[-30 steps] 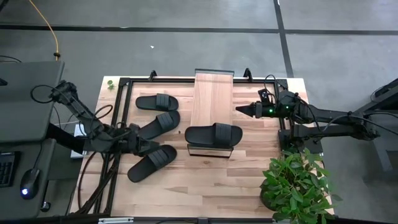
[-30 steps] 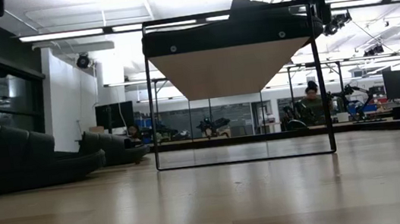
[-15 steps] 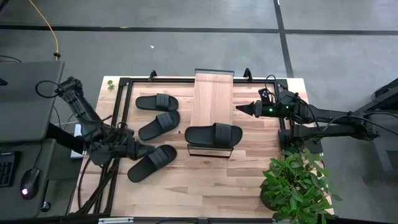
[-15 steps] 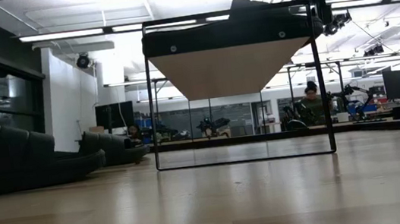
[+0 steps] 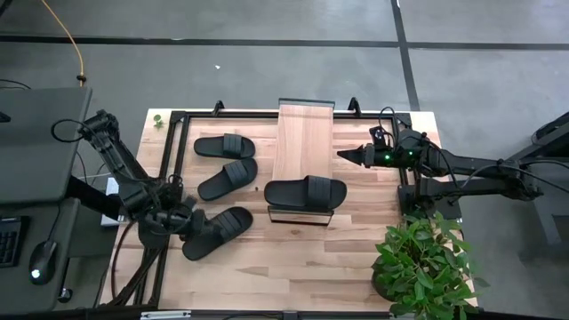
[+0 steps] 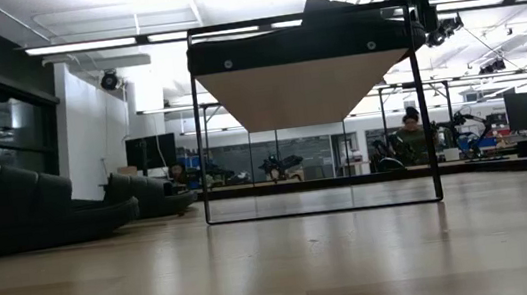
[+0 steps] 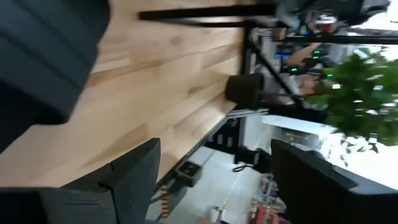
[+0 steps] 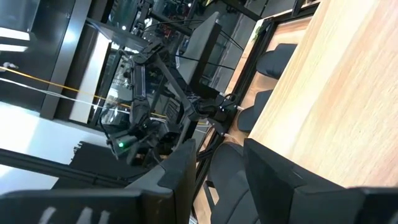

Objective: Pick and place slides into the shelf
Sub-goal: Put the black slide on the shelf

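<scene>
1. I see one slide (image 5: 305, 192) lying crosswise on the near end of the shelf (image 5: 303, 142), long axis left to right.
2. Three slides sit on the bench (image 5: 293, 267) left of the shelf: far (image 5: 225, 146), middle (image 5: 228, 178), near (image 5: 219, 232), the last two angled.
3. My left hand (image 5: 191, 229) is spread wide over the near slide's left end.
4. My right hand (image 5: 343, 156) hovers just right of the shelf, jaws narrowly parted, holding nothing.

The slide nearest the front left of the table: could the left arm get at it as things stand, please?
Probably yes. The left pincer stands open right at that slide's heel end, with only bare table around it and no other slide in the way.
</scene>
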Robot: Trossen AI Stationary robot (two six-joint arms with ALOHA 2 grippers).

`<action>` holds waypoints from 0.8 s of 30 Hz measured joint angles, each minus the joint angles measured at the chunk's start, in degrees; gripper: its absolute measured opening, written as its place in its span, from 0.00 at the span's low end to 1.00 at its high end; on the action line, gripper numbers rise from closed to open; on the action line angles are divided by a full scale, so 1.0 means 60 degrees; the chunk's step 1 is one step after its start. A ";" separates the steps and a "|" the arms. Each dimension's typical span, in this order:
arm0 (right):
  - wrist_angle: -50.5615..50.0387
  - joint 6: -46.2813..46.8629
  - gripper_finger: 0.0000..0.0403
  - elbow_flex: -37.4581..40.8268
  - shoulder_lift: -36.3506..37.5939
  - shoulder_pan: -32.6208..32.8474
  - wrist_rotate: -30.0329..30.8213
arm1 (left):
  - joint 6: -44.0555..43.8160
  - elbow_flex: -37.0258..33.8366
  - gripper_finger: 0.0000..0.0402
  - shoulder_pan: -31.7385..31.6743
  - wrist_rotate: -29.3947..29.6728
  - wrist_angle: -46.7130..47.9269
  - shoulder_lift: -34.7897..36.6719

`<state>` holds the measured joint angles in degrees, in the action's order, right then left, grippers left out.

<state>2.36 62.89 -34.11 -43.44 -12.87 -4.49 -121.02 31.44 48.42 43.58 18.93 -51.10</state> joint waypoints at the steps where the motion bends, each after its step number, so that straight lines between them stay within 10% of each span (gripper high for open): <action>1: -0.0002 -0.0001 0.31 0.0000 0.0000 0.0001 0.0003 | -0.0196 0.0000 0.71 -0.0004 -0.0113 0.0010 -0.0157; 24: -0.0228 0.0008 0.31 0.0000 0.0000 -0.0002 0.0153 | -0.3345 0.0000 0.71 -0.0015 -0.1367 0.1402 -0.2302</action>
<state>0.99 62.94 -34.11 -43.44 -12.88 -3.57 -141.09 31.44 48.34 35.38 27.34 -64.91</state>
